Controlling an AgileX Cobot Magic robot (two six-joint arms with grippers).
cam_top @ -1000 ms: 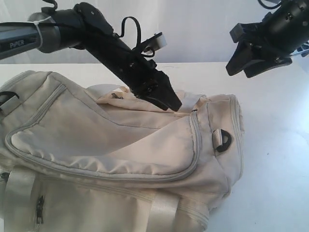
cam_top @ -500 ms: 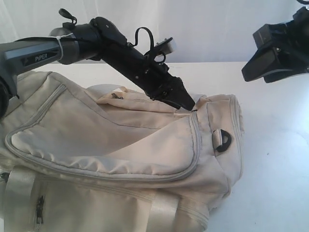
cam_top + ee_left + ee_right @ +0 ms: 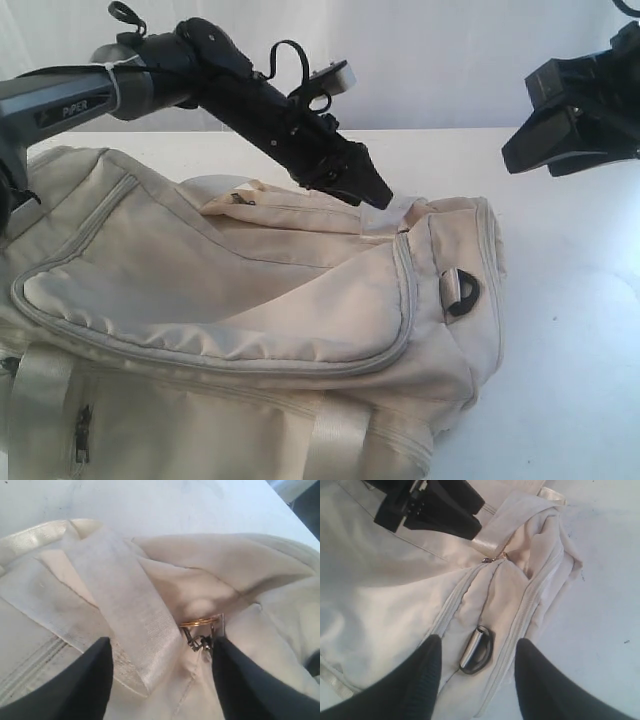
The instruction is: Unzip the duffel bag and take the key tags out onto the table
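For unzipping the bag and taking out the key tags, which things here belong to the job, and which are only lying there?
Belong to the job: duffel bag, zipper pull, table, left gripper, right gripper. Key tags are not in view.
Only there, not needed now: webbing strap, black D-ring, both fixed to the bag.
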